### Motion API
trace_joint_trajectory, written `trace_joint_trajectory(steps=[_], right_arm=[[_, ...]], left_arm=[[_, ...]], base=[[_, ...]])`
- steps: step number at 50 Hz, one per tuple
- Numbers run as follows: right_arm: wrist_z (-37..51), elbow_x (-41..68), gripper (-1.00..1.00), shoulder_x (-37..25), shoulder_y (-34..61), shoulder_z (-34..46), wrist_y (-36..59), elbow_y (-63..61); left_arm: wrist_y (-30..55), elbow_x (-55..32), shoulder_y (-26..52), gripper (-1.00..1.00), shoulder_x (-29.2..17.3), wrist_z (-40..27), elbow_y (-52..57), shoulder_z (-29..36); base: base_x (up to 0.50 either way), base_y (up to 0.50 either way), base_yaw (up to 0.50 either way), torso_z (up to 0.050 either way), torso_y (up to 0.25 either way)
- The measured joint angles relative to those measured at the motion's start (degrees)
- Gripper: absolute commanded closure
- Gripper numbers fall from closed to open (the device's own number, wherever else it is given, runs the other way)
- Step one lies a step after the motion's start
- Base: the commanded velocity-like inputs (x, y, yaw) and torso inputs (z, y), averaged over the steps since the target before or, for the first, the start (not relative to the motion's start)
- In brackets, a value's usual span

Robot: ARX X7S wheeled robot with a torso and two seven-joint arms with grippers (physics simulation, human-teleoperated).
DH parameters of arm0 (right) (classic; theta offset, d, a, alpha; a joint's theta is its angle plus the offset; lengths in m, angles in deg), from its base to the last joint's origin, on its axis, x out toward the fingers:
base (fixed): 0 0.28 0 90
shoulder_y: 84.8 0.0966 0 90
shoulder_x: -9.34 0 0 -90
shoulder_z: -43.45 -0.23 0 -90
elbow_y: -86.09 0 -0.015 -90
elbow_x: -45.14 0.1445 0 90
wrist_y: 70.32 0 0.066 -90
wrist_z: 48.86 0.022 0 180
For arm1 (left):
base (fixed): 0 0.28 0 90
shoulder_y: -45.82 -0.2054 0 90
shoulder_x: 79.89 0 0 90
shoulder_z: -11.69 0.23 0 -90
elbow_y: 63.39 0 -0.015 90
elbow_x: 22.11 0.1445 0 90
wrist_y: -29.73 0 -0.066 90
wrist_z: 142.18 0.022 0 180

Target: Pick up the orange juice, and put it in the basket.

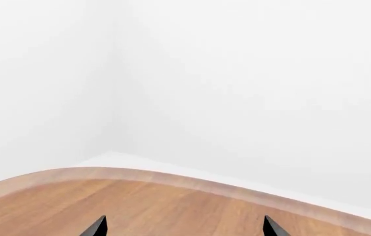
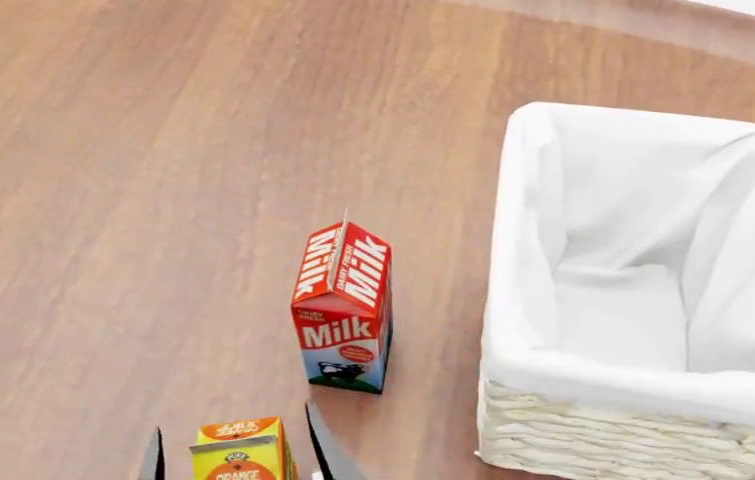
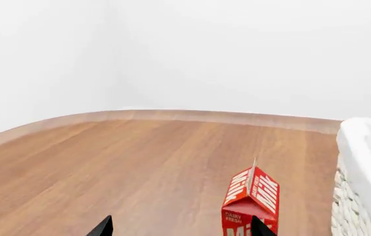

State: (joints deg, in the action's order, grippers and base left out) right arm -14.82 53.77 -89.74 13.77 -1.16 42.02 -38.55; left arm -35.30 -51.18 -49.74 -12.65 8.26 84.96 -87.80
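Surface (image 2: 150,150): bare wood, carrying everything.
Basket (image 2: 524,300): right side, upright, liner empty.
Milk carton (image 2: 342,310): upright between basket and juice.
Orange juice (image 2: 240,452): near edge, between two dark gripper fingers (image 2: 320,450). Likely light, stiff and smooth; take the flat sides below the gable.
Left gripper (image 1: 184,227): tips apart, holding nothing.
Right gripper (image 3: 180,227): tips apart, holding nothing.

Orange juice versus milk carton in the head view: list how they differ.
The orange juice is yellow and orange; the milk carton is red with a white "Milk" logo and a cow picture. The orange juice sits at the view's bottom edge, cut off, between two dark fingertips; the milk carton shows whole, standing free, closer to the basket. Both are upright gable-top cartons on the wooden table.
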Motion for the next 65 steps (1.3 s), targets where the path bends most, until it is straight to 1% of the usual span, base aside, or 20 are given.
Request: trace_joint_trajectory(steps=[15,29,65], right_arm=[[2.1,-2.1,-1.00,2.8,0.8,3.3,-2.7,8.1],[3.0,-2.7,-1.00,4.1,1.9,5.7,-4.8,13.6],[6.3,0.5,-1.00,4.4,2.5,6.6,-5.2,17.3]], left_arm=[[-0.2,-1.3,-0.1,-1.00,-1.1,-1.2,0.6,-0.3],[-0.9,-2.1,-0.3,-1.00,-2.1,-2.1,0.7,-0.2],[-2.6,-2.9,-0.6,-1.00,-4.3,-4.4,0.2,1.2]], base=[[0.00,0.00,0.00,0.000,0.000],[0.00,0.00,0.00,0.000,0.000],[0.00,0.00,0.00,0.000,0.000]])
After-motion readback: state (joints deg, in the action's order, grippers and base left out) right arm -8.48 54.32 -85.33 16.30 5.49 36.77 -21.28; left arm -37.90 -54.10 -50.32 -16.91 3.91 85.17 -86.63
